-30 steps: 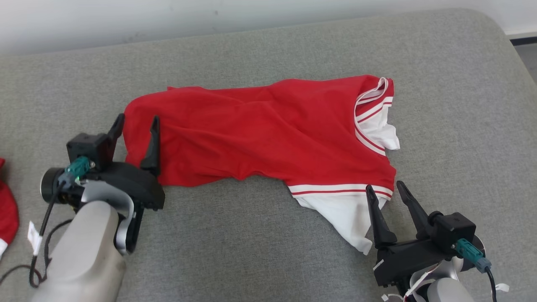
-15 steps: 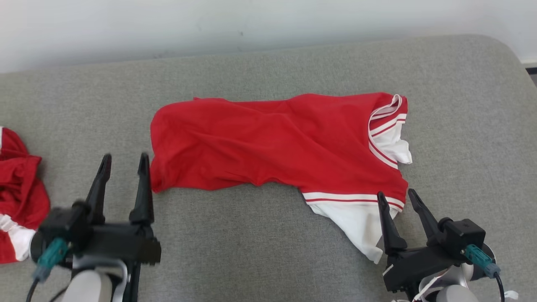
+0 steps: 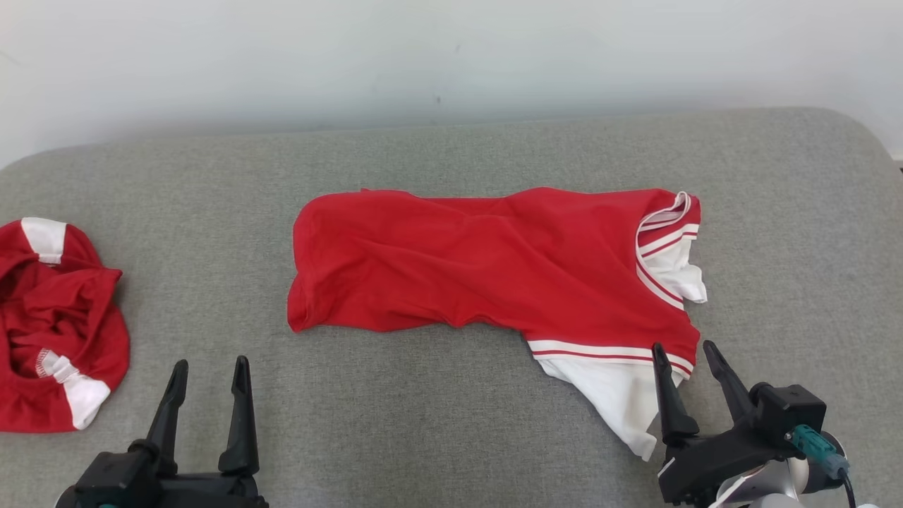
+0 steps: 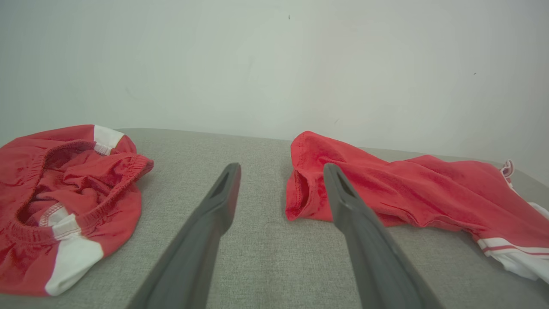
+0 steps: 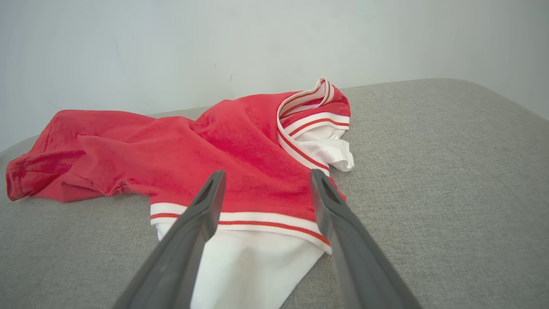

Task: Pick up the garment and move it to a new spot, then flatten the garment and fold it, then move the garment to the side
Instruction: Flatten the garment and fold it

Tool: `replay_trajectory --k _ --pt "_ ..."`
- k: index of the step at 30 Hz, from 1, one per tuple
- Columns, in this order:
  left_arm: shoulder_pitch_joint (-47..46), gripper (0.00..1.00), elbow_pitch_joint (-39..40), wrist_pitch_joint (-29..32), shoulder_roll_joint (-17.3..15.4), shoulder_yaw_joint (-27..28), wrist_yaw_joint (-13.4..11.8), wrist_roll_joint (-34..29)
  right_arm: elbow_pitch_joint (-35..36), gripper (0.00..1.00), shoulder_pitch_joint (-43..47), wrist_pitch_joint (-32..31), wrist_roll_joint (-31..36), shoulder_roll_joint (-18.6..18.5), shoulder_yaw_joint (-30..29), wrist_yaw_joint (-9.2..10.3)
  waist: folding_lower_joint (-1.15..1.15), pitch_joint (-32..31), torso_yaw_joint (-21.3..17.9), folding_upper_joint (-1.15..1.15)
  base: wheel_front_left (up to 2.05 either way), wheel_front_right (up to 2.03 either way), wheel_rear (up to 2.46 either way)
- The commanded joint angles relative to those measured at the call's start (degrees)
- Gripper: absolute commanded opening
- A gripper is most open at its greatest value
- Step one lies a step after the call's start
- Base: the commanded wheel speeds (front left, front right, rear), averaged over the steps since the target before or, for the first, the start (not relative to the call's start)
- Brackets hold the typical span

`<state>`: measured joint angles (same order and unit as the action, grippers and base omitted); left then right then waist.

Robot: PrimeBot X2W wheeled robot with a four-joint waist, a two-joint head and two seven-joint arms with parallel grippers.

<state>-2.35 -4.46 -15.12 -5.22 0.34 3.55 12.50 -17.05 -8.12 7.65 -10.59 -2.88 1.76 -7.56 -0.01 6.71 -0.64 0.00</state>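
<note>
A red garment [image 3: 487, 264] with white, red-striped trim lies folded lengthwise across the middle of the grey cushion, collar to the right; its white sleeve [image 3: 614, 388] sticks out at the lower right. My left gripper [image 3: 209, 365] stands open at the bottom left, well short of the garment's left hem [image 4: 300, 189]. At the lower right my right gripper [image 3: 684, 349] is open too, fingertips over the striped sleeve band [image 5: 257, 219], holding nothing.
A second crumpled red and white garment [image 3: 53, 331] lies at the cushion's left edge, seen too in the left wrist view [image 4: 64, 193]. A pale wall [image 3: 423, 56] rises behind the grey cushion [image 3: 423, 423]. Bare cushion lies in front of the garment.
The camera has tilted up, shifting the scene down. My left gripper has drawn back from the garment's left hem. The right gripper kept its place by the sleeve.
</note>
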Motion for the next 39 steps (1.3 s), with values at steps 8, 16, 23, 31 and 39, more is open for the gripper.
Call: replay_trajectory --k 8,16,23,31,39 --pt "1.3 1.0 0.3 0.0 1.6 0.7 1.4 -1.5 -2.5 1.0 -3.2 -6.2 -0.6 -0.4 -5.9 0.15 0.01 0.3 1.1 0.0 0.0 0.0 0.0" --pt "-1.9 1.0 0.5 0.0 2.0 0.0 2.3 -1.9 -10.3 1.0 -10.2 -18.1 0.2 -1.8 -9.5 0.15 0.01 3.9 2.1 0.0 0.0 0.0 0.0" --pt "-3.4 1.0 0.6 0.0 2.2 -0.5 2.8 -2.2 -17.5 0.45 -15.5 -21.2 -0.2 -2.3 -8.8 0.15 0.01 6.4 3.3 0.0 0.0 0.0 0.0" --pt "-4.2 1.0 1.0 0.0 2.3 -0.8 3.1 -2.4 -18.8 0.0 -21.0 -16.5 5.0 -4.6 -12.1 0.15 0.01 7.6 4.1 0.0 0.0 0.0 0.0" --pt "-5.4 1.0 1.6 0.0 2.3 -1.4 3.4 -2.7 -20.6 0.0 -28.7 -14.5 8.6 -7.6 -11.7 0.15 0.01 9.1 5.0 0.0 0.0 0.0 0.0"
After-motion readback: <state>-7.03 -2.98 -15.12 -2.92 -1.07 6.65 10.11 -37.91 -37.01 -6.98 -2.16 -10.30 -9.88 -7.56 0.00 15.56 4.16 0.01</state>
